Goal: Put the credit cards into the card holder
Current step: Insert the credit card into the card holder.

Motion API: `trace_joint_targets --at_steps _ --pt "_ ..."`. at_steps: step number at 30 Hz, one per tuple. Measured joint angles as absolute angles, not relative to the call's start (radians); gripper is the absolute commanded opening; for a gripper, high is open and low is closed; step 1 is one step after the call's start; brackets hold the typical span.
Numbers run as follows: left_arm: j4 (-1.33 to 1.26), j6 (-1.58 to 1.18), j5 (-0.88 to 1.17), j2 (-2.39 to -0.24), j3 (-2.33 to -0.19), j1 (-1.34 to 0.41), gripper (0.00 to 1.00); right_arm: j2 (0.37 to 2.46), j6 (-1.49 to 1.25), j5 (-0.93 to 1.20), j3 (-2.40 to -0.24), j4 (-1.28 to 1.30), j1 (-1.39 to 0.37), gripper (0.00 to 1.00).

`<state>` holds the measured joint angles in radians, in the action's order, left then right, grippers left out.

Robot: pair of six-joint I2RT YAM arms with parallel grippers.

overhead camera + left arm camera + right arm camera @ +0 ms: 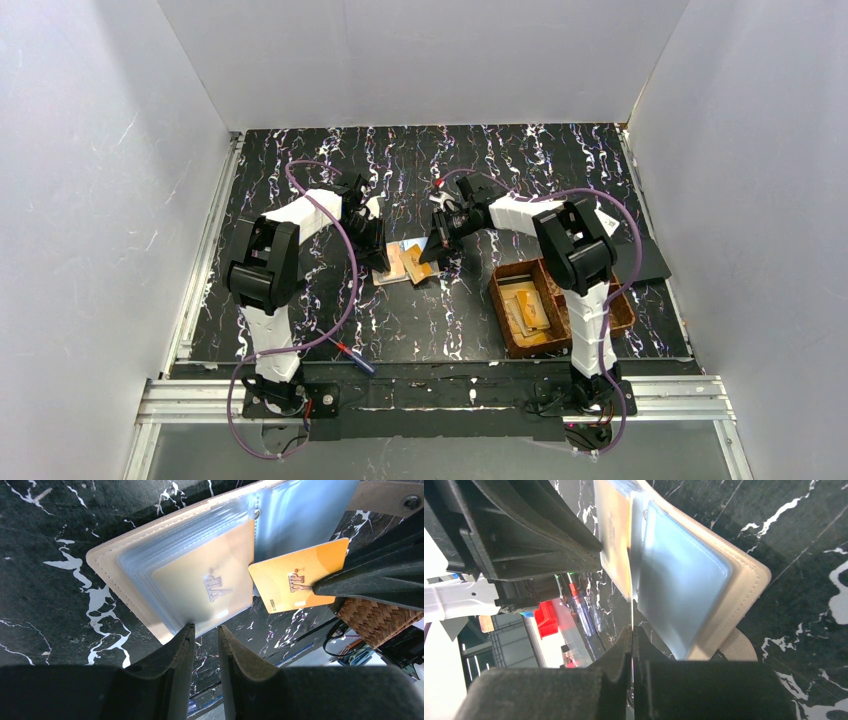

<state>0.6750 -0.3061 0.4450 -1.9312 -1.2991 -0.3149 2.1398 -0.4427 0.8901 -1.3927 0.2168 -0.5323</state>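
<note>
Gold, one credit card (205, 580) is sitting in a sleeve of the open card holder (107, 560) just ahead of our parted, empty left pincer (206, 627), while we are clamping a second card (300, 575) in our right pincer (632, 630) beside it, more cards (528, 305) apparently waiting in the basket (503, 318).

Free table (500, 160) beyond card holder (405, 265); left pincer (205, 627), right pincer (632, 630) with card (300, 575), either side.

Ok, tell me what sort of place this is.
Probably a robot test cell: plain white walls boxing in a black marbled tabletop, with left arm and right arm bolted to an aluminium rail.
</note>
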Motion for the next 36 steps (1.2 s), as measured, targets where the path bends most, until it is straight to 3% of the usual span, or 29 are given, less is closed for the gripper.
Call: trace_joint_targets --at_steps 23,36 --pt "0.675 -0.305 0.453 -1.933 -1.299 -0.313 0.24 2.262 -0.418 0.899 -1.571 0.27 -0.551 0.01" --pt "0.676 -0.305 0.46 -1.934 -1.299 -0.31 0.24 2.267 -0.56 0.904 -1.488 0.067 -0.553 0.01"
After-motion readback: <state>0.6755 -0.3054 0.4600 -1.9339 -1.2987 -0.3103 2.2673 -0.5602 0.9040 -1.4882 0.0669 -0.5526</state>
